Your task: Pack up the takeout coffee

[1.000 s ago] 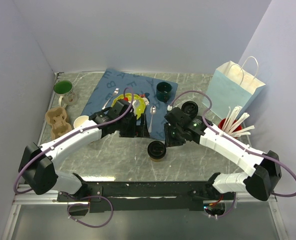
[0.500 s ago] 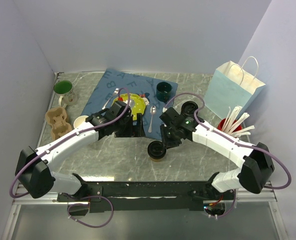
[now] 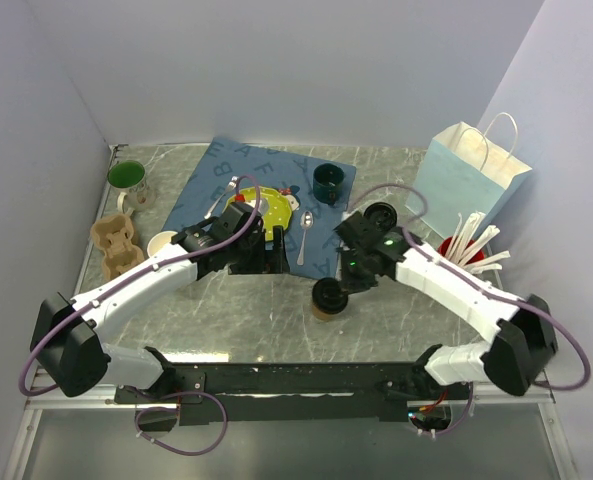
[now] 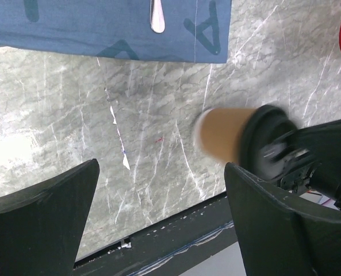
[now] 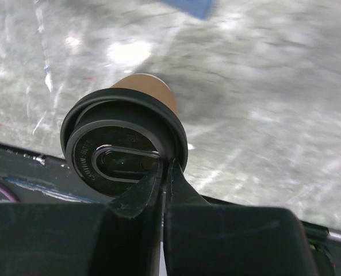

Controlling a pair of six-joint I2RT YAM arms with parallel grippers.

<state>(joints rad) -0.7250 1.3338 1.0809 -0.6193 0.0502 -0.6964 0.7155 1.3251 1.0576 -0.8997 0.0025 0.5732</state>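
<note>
Takeout coffee (image 3: 327, 298) pinched by the right gripper (image 5: 164, 168) over a grey veined marble table (image 3: 236, 320), with pale lilac walls around it.
The small brown kraft-paper cup with its round black plastic lid is near the table's front edge, with bare stone about it and a blue lettered cloth placemat (image 3: 226, 165) beyond. Its long axis runs roughly upright, lid up. The right gripper's fingers press together on the lid's rim, and the left gripper (image 4: 161, 221) hangs spread wide.

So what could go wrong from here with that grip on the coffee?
The right gripper pinches only the lid rim of the takeout coffee: the lid might pop off, or the cup swing and slip. The way to the paper bag passes the red holder of sticks, which it could clip.
</note>
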